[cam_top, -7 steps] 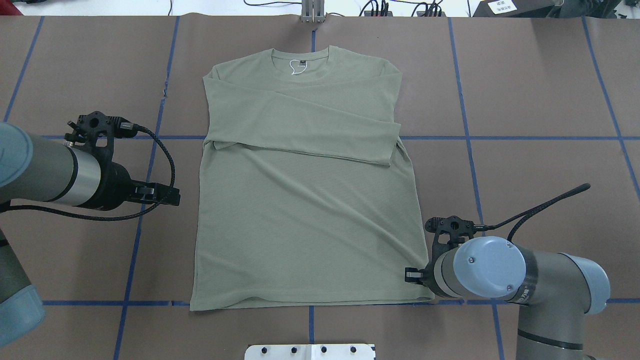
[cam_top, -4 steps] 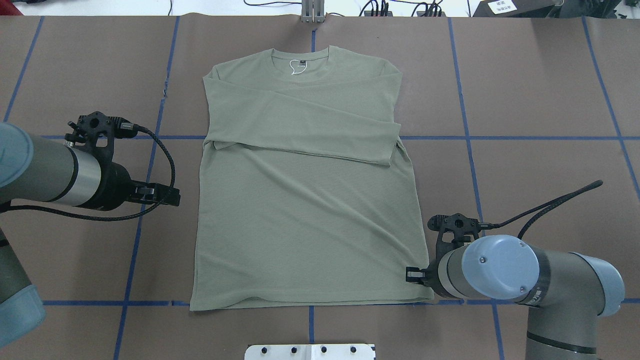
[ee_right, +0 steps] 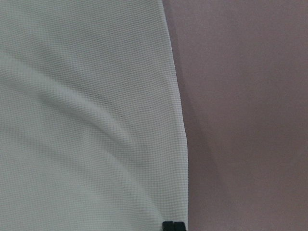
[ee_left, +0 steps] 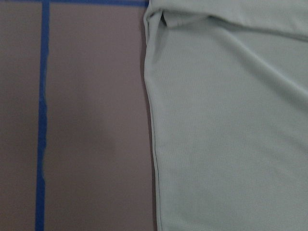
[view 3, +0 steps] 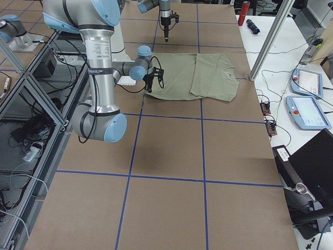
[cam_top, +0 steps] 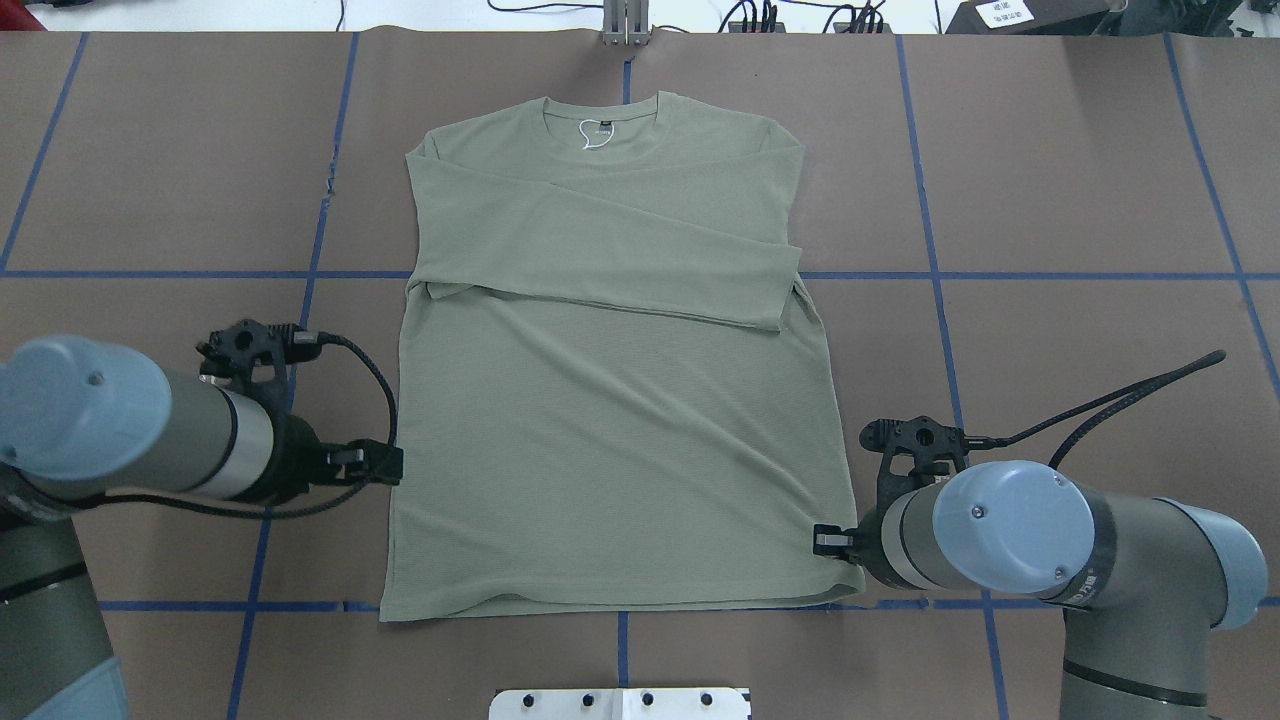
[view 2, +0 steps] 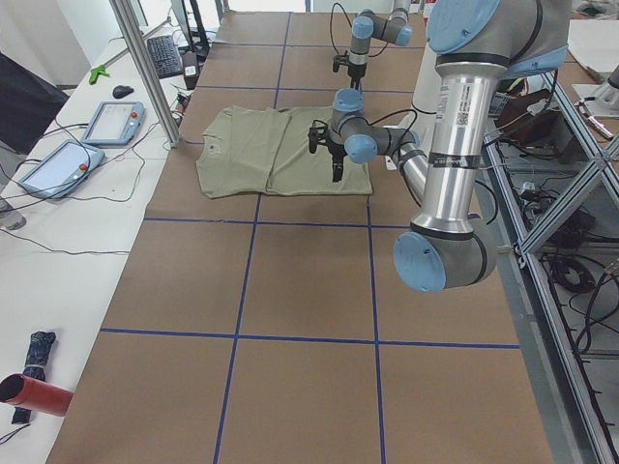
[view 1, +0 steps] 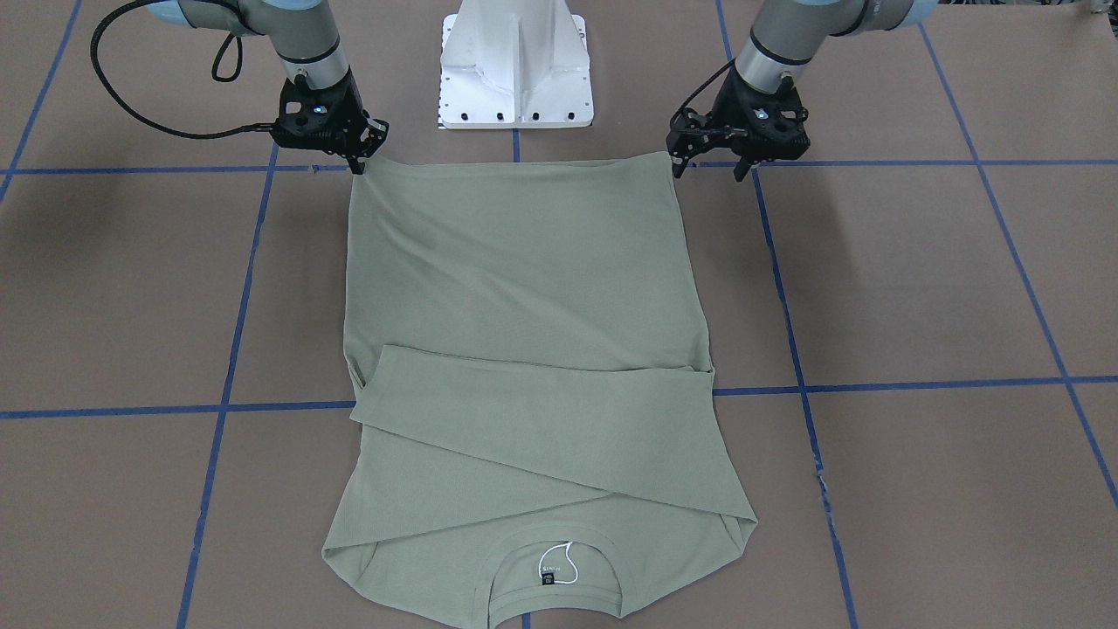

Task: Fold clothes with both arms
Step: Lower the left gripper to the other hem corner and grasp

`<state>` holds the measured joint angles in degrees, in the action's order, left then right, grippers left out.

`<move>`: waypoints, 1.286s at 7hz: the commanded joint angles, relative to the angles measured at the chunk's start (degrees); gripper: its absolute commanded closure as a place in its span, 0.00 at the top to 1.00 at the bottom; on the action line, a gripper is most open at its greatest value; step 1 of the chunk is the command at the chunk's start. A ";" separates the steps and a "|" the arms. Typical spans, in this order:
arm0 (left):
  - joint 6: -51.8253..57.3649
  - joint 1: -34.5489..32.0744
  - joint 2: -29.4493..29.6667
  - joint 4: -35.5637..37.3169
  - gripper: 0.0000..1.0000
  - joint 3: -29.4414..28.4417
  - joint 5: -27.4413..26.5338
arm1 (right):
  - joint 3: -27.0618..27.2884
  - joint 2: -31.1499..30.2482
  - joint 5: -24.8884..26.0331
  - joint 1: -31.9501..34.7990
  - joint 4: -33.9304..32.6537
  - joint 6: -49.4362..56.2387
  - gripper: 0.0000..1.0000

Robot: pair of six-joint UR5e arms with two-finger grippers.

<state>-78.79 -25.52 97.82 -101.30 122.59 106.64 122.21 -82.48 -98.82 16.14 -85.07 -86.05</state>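
The sage-green shirt lies flat on the brown table, collar at the far side and both sleeves folded across the chest. My right gripper sits at the shirt's near right hem corner. Its fingertips are pressed together on the fabric edge, and that corner peaks up toward the right gripper in the front-facing view. My left gripper hovers at the shirt's left side edge, a little above the hem. In the front-facing view the left gripper is spread open and empty. The shirt's edge runs down the middle of the left wrist view.
A white pedestal base stands just behind the hem, between the arms. Blue tape lines grid the brown table cover. A metal post and cables sit at the far edge. Tablets lie on a side bench.
The left arm swung toward the robot and in to the shirt's left edge near the hem. The right gripper stayed at the hem corner while its elbow shifted slightly outward.
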 commanded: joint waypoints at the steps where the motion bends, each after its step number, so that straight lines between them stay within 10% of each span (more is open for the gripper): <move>1: -11.01 8.53 0.18 0.40 0.99 -0.25 -3.45 | 0.22 0.22 0.11 0.38 0.07 0.09 0.00; 9: -12.71 11.81 2.46 0.66 0.79 -7.45 -6.62 | 0.84 0.39 0.03 0.38 0.08 0.09 0.00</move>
<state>-91.52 -13.73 100.28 -100.63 115.61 100.03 123.04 -82.10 -98.79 16.53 -84.99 -85.96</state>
